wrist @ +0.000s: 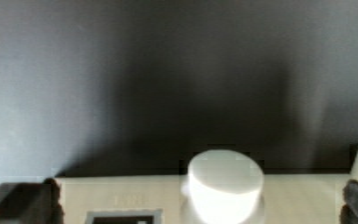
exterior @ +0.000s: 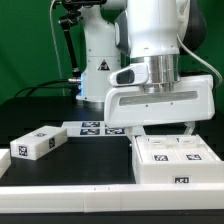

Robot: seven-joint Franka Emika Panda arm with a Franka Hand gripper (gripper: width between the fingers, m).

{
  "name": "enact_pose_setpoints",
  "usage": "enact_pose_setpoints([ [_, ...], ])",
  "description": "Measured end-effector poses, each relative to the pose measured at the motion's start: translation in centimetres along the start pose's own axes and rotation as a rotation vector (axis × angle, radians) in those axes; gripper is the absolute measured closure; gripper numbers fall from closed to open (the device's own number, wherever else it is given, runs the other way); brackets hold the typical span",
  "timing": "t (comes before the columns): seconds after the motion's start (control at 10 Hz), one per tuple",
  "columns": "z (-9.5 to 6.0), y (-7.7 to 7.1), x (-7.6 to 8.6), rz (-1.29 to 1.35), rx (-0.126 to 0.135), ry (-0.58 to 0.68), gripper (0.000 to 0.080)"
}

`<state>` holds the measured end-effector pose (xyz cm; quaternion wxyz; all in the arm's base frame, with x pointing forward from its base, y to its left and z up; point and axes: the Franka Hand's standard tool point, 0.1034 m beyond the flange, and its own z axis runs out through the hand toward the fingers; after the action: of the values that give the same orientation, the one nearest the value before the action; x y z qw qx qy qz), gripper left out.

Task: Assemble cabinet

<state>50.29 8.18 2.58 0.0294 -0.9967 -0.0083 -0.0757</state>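
Hovering with jaws spread wide over the cabinet body (exterior: 172, 160), lying on the bench (exterior: 80, 165) at the exterior view's right; seemingly preparing a grasp, next needing descent and square closing.

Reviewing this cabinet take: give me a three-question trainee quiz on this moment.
1. In the exterior view, on which side of the marker board does the small white block lie?
2. True or false: the claw is shut on that block.
3. The claw hangs above: A the marker board; B the large cabinet part; C the small white block.
Key: 1 the exterior view's left; 2 false, its fingers stand wide apart; 3 B.
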Motion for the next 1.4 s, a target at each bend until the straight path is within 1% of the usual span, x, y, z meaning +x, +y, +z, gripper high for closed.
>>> enact_pose_setpoints([
  [0.1,0.1,0.1,-0.1,0.002,-0.001,-0.002,0.0003],
  [0.2,0.6,0.5,-0.4,0.034,-0.004,-0.009,0.0003],
  [0.3,1.2,0.8,-0.4,0.04,-0.006,-0.015,0.0003],
  [0.4,1.6,0.8,-0.2,0.041,-0.006,-0.017,0.0003],
  [0.6,1.9,0.3,-0.2,0.037,-0.005,-0.019,0.0003],
  [0.7,2.0,-0.3,-0.3,0.029,-0.003,-0.021,0.0003],
  [1.0,2.0,-0.4,-0.5,0.018,-0.003,-0.019,0.0003],
  [1.1,2.0,-0.4,-0.5,0.011,-0.003,-0.019,0.0134],
  [1.2,2.0,-0.4,-0.5,0.005,-0.003,-0.019,0.0317],
  [1.3,2.0,-0.4,-0.5,0.005,-0.003,-0.019,0.0317],
  [1.4,2.0,-0.4,-0.5,0.005,-0.003,-0.019,0.0501],
])
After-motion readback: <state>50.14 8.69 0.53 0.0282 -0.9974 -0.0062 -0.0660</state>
